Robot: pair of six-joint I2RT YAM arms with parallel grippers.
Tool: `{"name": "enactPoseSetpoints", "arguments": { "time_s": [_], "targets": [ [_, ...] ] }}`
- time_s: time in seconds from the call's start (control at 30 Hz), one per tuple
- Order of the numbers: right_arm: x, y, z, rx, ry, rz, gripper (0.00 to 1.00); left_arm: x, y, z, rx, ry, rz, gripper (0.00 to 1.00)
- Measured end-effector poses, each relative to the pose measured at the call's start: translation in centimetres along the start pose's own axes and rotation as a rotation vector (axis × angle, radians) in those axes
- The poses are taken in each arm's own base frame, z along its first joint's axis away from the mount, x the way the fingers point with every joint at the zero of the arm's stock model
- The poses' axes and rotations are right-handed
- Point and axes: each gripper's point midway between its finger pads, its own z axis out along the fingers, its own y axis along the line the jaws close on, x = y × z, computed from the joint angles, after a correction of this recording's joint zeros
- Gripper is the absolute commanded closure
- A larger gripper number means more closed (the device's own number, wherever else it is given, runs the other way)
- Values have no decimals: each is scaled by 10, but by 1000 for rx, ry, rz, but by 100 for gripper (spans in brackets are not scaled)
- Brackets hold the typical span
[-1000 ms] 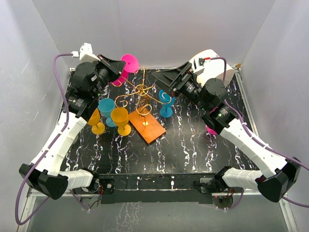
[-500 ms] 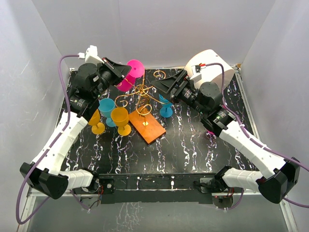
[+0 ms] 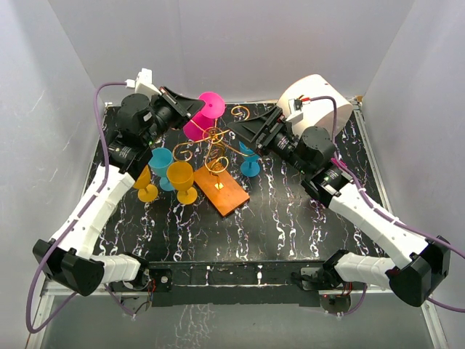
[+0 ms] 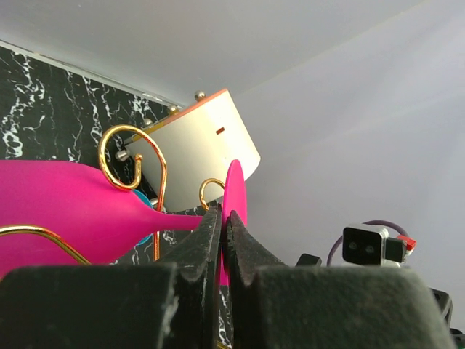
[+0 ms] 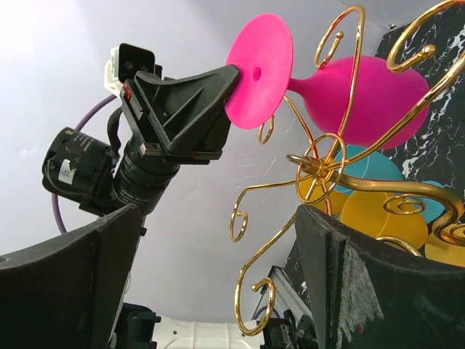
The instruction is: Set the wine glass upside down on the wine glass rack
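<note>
The black marbled table [image 3: 290, 218] lies under both my arms. At its far right corner sits a cream-white drum-shaped thing [image 3: 320, 91]; my left wrist camera also sees it, side on [image 4: 196, 142].

The wine glass rack [image 3: 214, 149] stands near the middle of the table towards the back, its gold curls spreading from a central post above a flat orange base [image 3: 225, 190].

The pink wine glass [image 3: 202, 116] is off the table, held upside down above the rack's left side. Its bowl points down and its foot up. From my right wrist, its stem [image 5: 305, 83] runs in among the upper gold curls. I cannot tell whether it touches the wire.

Left of the rack stand two yellow glasses [image 3: 181, 178] [image 3: 145, 185] and a blue glass [image 3: 160, 161], all upright and close together. Another blue glass [image 3: 251, 156] stands just right of the rack.

My left claw [image 3: 190, 107] is pinched tight on the rim of the pink glass's round foot, its fingers nearly meeting [image 4: 224, 218].

My right claw [image 3: 243, 131] hangs just right of the rack, spread wide and gripping nothing, with the curls between its fingers [image 5: 218, 211].
</note>
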Motion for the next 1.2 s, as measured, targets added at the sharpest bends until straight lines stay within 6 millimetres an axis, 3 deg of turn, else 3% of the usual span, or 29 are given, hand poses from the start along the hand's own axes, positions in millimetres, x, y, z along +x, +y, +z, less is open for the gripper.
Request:
{"name": "enactPoseSetpoints", "arguments": {
  "time_s": [0.23,0.5,0.73,0.93,1.2],
  "targets": [
    [-1,5,-3,-34,-10,-26,16,5,-4,8,37,23,-30,100],
    [-7,23,-20,-117,-55,-50,16,16,10,35,17,65,-39,100],
    [-13,36,-24,-159,-80,-70,15,-4,3,44,35,33,-13,100],
    [-14,35,-24,-156,-88,-75,15,-11,22,53,-3,28,-13,100],
    [-16,35,-24,-153,-94,-75,15,-23,34,52,-29,4,-4,100]
  ]
}}
